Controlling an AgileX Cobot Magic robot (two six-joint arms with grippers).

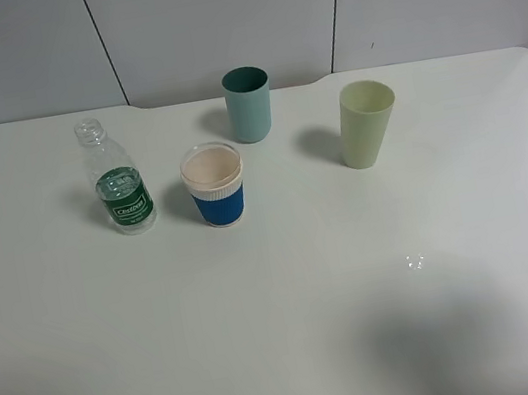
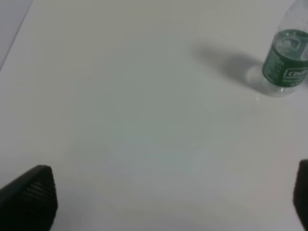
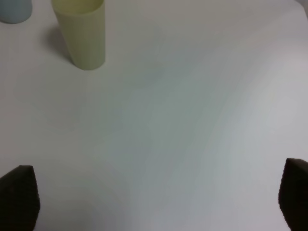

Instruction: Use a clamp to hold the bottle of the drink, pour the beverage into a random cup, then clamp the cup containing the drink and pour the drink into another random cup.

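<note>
Nearest the lens in each wrist view sit the dark tips of my tools, spread wide with only bare counter [image 1: 297,334] between them: the left tool [image 2: 163,199] and the right tool [image 3: 159,199] both stand apart and hold nothing. Neither arm shows in the high view. The bottle [image 1: 116,182] stands upright at the left of the counter, long axis vertical, its uncapped mouth pointing straight up, green label facing the high camera; it sits just beside the blue-sleeved cup [image 1: 214,185], apart from it. Behind that cup stands the teal cup [image 1: 249,105], and well to the right the pale yellow-green cup [image 1: 367,123], all three upright with mouths up. As I judge it, the step in hand is reaching for the bottle with my left tool. To do it well I should come in level, square across the labelled body below the ribbed neck, approach from the side away from the blue-sleeved cup, and close gently so the open bottle does not tip or squirt.
</note>
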